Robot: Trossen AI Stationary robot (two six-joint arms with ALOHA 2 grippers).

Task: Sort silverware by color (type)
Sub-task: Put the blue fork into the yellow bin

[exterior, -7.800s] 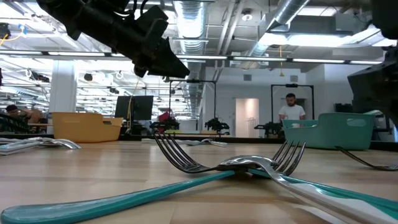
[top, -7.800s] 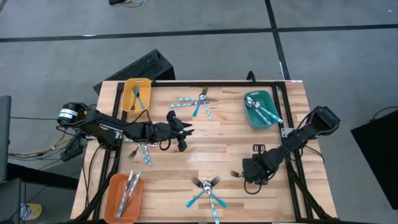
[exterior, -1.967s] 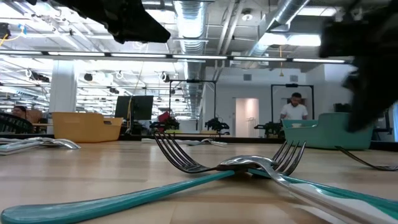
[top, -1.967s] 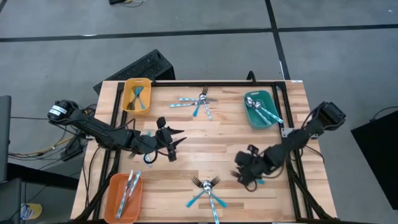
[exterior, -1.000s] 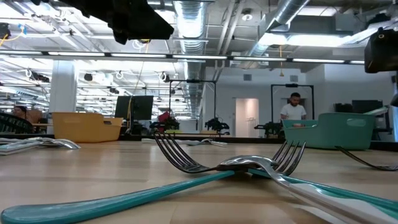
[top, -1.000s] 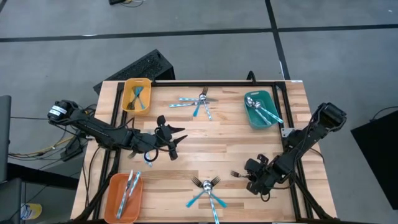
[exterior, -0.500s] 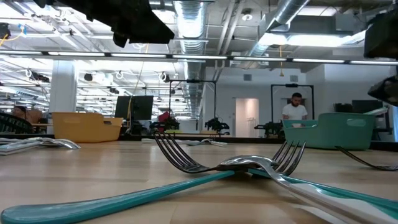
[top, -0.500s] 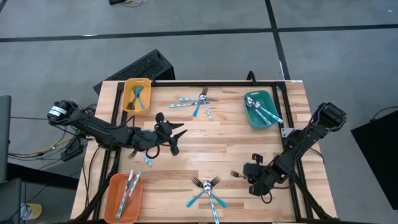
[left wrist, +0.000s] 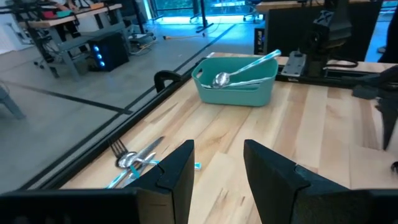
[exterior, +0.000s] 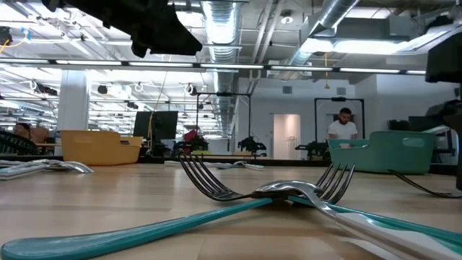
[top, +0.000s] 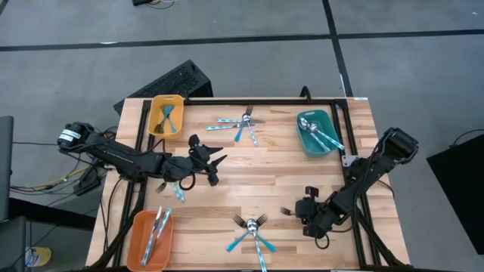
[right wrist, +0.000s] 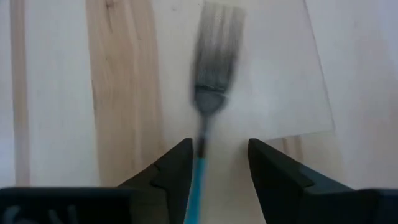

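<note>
**Silverware in heaps and trays on a plank table, open hall behind**

Pale wooden table [top: 272, 170] of lengthwise planks, dark frame around the edge, grey floor with dark seams on every side. Yellow tray [top: 165, 115] at the far left corner with blue-handled pieces inside; teal tray [top: 316, 132] at the far right with spoons [left wrist: 239, 70]; orange tray [top: 151, 239] at the near left with several pieces lying lengthwise. Loose silverware on bare wood: a crossed heap [top: 240, 125] at the far middle, a pile of two forks [top: 252, 230] and a spoon at the near middle (tines spread apart, seen close in the low view [exterior: 289, 191]), a couple of pieces [top: 176, 190] just below the left arm.

Left gripper [top: 212, 166] above the table left of centre, fingers [left wrist: 180, 171] parted, nothing between them. Right gripper [top: 296, 211] low over the near right part of the table, fingers [right wrist: 177, 165] spread on either side of a fork [right wrist: 208, 93] lying on the wood, handle between the tips but not clamped (tines blurred in the wrist view).

Beyond the table, a large workshop hall: exposed ducts and strip lights overhead, white columns, desks with monitors, a doorway at the back. One person [exterior: 344, 123] standing far off behind the teal tray; another seated at the far left edge [exterior: 16, 132].
</note>
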